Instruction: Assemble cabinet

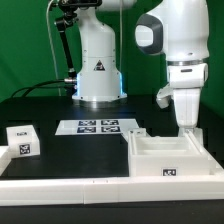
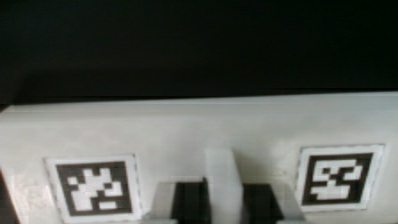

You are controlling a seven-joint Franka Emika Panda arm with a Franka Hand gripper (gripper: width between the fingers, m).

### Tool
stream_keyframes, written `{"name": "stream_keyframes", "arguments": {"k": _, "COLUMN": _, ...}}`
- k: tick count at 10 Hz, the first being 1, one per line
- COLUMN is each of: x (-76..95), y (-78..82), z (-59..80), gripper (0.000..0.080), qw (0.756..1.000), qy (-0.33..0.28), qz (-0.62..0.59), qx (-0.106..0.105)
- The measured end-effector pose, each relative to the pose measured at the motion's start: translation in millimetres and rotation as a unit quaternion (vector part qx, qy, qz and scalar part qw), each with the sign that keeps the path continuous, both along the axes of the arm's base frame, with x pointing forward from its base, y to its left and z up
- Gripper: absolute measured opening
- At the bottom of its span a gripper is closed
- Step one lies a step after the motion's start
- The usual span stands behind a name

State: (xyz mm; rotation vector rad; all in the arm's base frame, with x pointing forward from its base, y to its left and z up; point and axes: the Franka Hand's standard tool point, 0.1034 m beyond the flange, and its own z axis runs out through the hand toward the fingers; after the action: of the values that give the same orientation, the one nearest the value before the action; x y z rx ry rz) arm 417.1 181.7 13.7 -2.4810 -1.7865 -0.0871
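The cabinet point(image 1: 168, 157) is a white boxy open body with a tag on its front, at the exterior view's right. My gripper point(image 1: 187, 127) reaches straight down onto the cabinet's far right wall. In the wrist view the cabinet point(image 2: 214, 125) fills the lower half as a white face with two tags. A thin white upright wall stands between my two dark fingers point(image 2: 185, 203). My gripper point(image 2: 222, 198) is closed against both sides of that wall.
A small white tagged cube point(image 1: 22, 139) sits at the exterior view's left. The marker board point(image 1: 98, 126) lies flat in the middle, in front of the arm's base point(image 1: 97, 70). A long white rail point(image 1: 65, 186) runs along the front edge.
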Motion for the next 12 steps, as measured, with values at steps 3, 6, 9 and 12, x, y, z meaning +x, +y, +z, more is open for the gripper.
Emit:
{"name": "stream_keyframes", "arguments": {"k": 3, "x": 10.7, "y": -13.2, "z": 28.9, "gripper": 0.0067, "qw": 1.0, "qy": 0.006, "qz": 0.003, "qx": -0.022}}
{"name": "stream_keyframes", "arguments": {"k": 6, "x": 21.6, "y": -37.5, "z": 52.7, "gripper": 0.0067, "qw": 0.999, "qy": 0.002, "qz": 0.018, "qx": -0.035}}
{"name": "stream_keyframes", "arguments": {"k": 9, "x": 30.1, "y": -47.5, "z": 58.9, "gripper": 0.0068, "qw": 0.999, "qy": 0.001, "qz": 0.017, "qx": -0.037}}
{"name": "stream_keyframes", "arguments": {"k": 12, "x": 30.1, "y": -53.1, "z": 48.4, "gripper": 0.0068, "qw": 0.998, "qy": 0.003, "qz": 0.05, "qx": -0.033}}
